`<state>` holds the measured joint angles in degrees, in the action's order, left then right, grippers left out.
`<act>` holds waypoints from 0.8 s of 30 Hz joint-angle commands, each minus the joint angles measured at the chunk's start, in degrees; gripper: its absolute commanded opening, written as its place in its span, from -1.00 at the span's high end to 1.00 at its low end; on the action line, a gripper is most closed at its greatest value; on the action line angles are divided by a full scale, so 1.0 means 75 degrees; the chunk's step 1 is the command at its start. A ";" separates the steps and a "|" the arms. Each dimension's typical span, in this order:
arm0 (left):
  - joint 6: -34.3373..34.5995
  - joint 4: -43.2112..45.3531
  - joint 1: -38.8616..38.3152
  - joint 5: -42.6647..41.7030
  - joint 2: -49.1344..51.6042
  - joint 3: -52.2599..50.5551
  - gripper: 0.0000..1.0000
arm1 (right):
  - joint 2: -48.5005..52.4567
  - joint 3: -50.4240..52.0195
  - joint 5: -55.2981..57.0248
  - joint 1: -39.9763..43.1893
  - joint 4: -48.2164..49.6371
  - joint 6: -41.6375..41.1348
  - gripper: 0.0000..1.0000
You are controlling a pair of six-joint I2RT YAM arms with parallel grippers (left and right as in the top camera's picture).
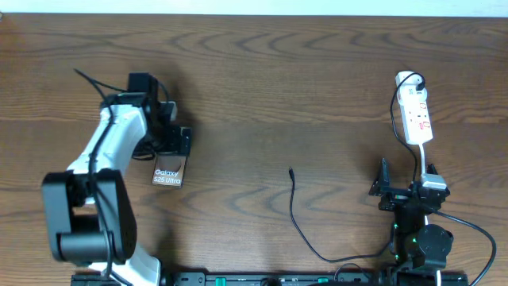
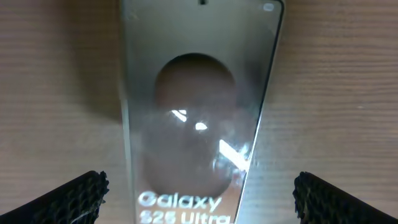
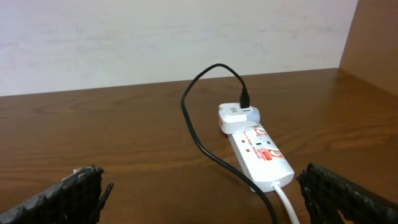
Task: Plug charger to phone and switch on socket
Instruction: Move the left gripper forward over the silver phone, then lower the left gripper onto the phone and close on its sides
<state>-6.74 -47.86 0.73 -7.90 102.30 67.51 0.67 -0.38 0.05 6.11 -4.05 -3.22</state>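
Note:
The phone [image 1: 167, 171] lies flat on the wooden table at the left, its white "Galaxy S25 Ultra" label facing up. It fills the left wrist view [image 2: 199, 106]. My left gripper [image 1: 171, 141] hovers over the phone's far end, open, its fingers [image 2: 199, 202] wide on either side of the phone. The charger cable [image 1: 295, 213] lies loose at the centre, its plug tip [image 1: 291, 170] free on the table. The white socket strip [image 1: 415, 115] lies at the right, a white plug [image 3: 238, 116] with the black cable in its far end. My right gripper [image 1: 383, 184] is open and empty, just short of the strip [image 3: 261, 152].
The strip's white cable [image 3: 287, 202] runs towards my right gripper. The black charger cable [image 3: 202, 140] loops past the strip's left side. A pale wall [image 3: 174, 37] stands behind the table's far edge.

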 commanded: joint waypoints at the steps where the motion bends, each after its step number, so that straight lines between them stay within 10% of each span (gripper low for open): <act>1: -0.0047 0.0090 -0.0251 0.0560 0.0318 -0.0044 -0.96 | -0.0044 0.0009 0.0087 -0.0070 -0.0032 0.0093 -0.99; 24: 0.0248 0.0460 -0.0230 0.0516 0.0408 -0.0044 -0.95 | -0.0044 0.0009 0.0087 -0.0070 -0.0032 0.0093 -0.99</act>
<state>-5.78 -44.45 -1.19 -3.31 104.92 67.51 0.67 -0.36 0.05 6.11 -4.05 -3.22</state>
